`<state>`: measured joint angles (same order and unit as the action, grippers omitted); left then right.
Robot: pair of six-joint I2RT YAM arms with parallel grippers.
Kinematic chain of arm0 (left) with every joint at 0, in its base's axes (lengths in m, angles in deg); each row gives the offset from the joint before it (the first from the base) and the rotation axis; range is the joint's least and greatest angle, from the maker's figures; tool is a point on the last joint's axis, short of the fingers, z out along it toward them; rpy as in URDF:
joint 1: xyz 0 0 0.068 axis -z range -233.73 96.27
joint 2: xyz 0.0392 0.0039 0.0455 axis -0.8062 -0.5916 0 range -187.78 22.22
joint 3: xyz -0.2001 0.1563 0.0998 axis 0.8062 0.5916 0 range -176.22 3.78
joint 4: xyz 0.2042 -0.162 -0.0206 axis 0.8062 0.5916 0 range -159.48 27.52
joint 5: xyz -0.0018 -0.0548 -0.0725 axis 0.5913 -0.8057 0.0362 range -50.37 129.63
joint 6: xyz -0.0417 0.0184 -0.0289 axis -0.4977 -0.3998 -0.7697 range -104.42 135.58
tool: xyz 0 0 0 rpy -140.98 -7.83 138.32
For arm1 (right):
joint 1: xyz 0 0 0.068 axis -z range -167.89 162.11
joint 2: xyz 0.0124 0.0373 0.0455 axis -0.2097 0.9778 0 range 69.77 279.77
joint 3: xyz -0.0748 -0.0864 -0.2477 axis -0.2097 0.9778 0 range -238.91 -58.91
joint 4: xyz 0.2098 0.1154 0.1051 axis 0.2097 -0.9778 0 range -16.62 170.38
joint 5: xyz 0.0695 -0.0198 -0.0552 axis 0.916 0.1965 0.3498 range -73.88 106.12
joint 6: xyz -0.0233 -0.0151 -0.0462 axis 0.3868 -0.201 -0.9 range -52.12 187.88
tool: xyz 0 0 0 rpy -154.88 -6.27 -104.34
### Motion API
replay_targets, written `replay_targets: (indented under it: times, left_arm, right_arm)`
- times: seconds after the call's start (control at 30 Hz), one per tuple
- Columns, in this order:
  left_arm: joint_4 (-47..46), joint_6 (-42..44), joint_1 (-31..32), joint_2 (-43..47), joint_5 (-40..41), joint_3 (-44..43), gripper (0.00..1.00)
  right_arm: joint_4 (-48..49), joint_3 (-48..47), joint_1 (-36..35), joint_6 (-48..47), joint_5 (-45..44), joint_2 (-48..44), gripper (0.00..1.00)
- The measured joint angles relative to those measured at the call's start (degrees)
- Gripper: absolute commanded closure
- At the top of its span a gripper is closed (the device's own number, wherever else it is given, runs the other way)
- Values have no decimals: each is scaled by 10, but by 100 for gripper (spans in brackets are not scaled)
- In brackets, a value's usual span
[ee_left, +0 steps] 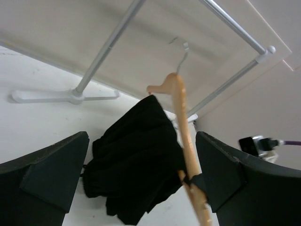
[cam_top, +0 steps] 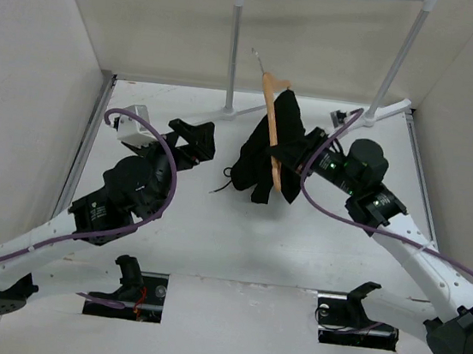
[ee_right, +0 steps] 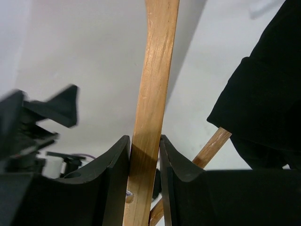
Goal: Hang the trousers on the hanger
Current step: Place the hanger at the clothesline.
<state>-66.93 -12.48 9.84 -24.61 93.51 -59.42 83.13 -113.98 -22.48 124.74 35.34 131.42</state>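
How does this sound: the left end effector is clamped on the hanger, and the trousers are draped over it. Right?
Not quite. The right end effector is clamped on the hanger, as the right wrist view shows; the left end effector stands open, holding nothing. The trousers are draped over it, as you said.

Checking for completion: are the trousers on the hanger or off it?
On. The trousers hang draped over the hanger, which the right gripper grips; the left gripper is open, apart.
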Motion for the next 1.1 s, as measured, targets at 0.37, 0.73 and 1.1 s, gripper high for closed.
replay_targets:
  times: [0.37, 0.73, 1.1]
  left_arm:
    - [73, -49, -77, -3, -60, 54, 0]
    - [132, -132, -183, -12, -192, 112, 0]
    - [132, -146, -220, -26, -242, 127, 0]
  right_arm:
    - [87, -141, 162, 56, 47, 69, 96]
    - [156, -182, 295, 123, 50, 139, 95]
    - [158, -237, 335, 156, 65, 242, 96]
